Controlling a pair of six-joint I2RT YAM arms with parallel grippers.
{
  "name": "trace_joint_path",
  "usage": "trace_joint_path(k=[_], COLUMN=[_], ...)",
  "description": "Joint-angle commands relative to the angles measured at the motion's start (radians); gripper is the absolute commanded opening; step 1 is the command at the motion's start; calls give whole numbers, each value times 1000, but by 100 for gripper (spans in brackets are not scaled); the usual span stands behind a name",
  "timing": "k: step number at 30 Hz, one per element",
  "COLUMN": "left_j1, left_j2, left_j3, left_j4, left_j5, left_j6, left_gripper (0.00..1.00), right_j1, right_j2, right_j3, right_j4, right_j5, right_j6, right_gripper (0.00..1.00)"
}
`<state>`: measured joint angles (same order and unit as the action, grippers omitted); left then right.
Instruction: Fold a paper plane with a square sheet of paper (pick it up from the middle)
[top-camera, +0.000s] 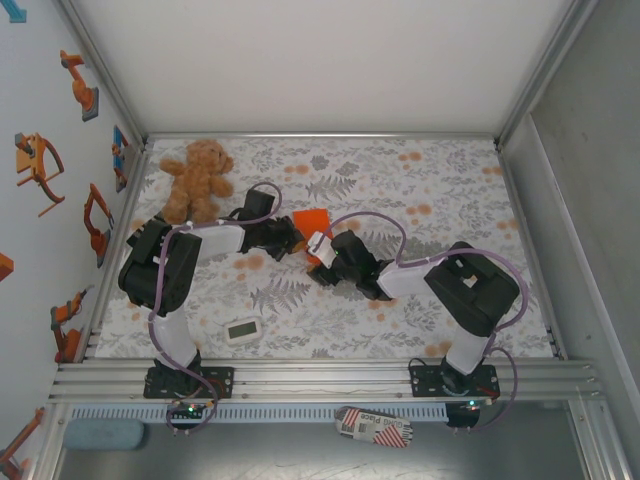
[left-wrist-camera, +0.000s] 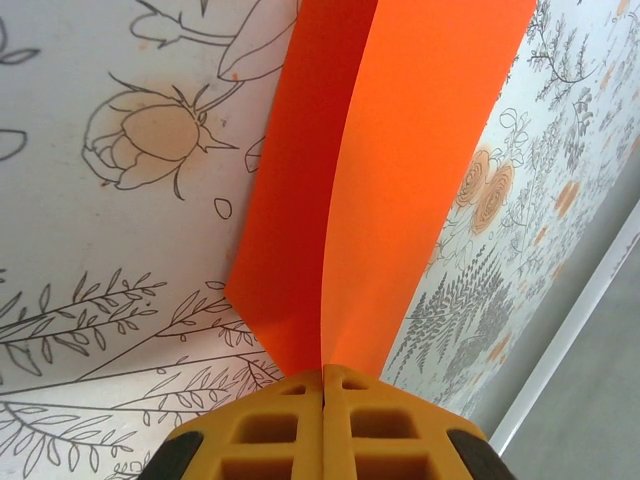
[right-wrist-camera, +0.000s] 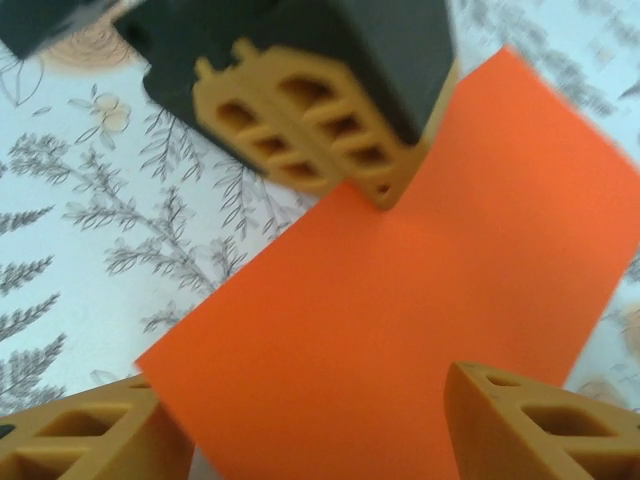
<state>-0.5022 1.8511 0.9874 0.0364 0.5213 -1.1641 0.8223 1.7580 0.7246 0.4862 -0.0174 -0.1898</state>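
One square sheet of paper (top-camera: 312, 221). One teddy bear (top-camera: 196, 178), at ten o'clock on the table. One white timer (top-camera: 242, 330), at seven o'clock. Two arms: left arm (top-camera: 165, 268), right arm (top-camera: 470, 288). One striped packet (top-camera: 375, 428), at six o'clock.

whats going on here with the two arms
Two robot arms are folding an orange sheet of paper at the middle of the floral table. The left gripper is shut on the sheet at a crease, with two flaps spreading away from its tips. The right gripper is open, its fingers spaced along the sheet's near edge without clamping it. It is no plane shape yet. A teddy bear and a white timer sit aside.
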Motion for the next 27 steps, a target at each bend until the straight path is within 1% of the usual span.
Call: trace_joint_path(k=[1, 3, 5, 8, 14, 17, 18, 19, 20, 23, 27], left_j1=[6, 5, 6, 5, 6, 6, 7, 8, 9, 30, 82], left_j2=[-9, -13, -19, -20, -19, -20, -22, -26, -34, -79, -183], left_j3=[24, 22, 22, 25, 19, 18, 19, 18, 18, 11, -14], left_j4=[-25, -32, -44, -53, -51, -52, -52, -55, -61, -114, -191], left_j5=[21, 16, 10, 9, 9, 8, 8, 8, 5, -29, -95], left_j6=[6, 10, 19, 24, 22, 22, 23, 24, 28, 63, 136], left_gripper=[5, 5, 5, 5, 5, 7, 10, 14, 18, 30, 37], right_j1=[5, 4, 4, 4, 4, 5, 5, 5, 5, 2, 0], right_j2=[5, 0, -6, -9, -17, -19, -19, -18, -16, -15, -21], right_j3=[-2, -5, -7, 6, 14, 19, 22, 29, 35, 42, 46], right_j4=[106, 106, 92, 50, 25, 3, -10, -26, -42, -76, -107], right_j5=[62, 51, 27, -4, -34, -61, -74, -86, -95, -127, -191], right_j6=[-39, -46, -55, -57, -47, -39, -34, -32, -30, -10, 59], right_gripper=[58, 52, 41, 32, 24, 16, 11, 3, 0, 0, 0])
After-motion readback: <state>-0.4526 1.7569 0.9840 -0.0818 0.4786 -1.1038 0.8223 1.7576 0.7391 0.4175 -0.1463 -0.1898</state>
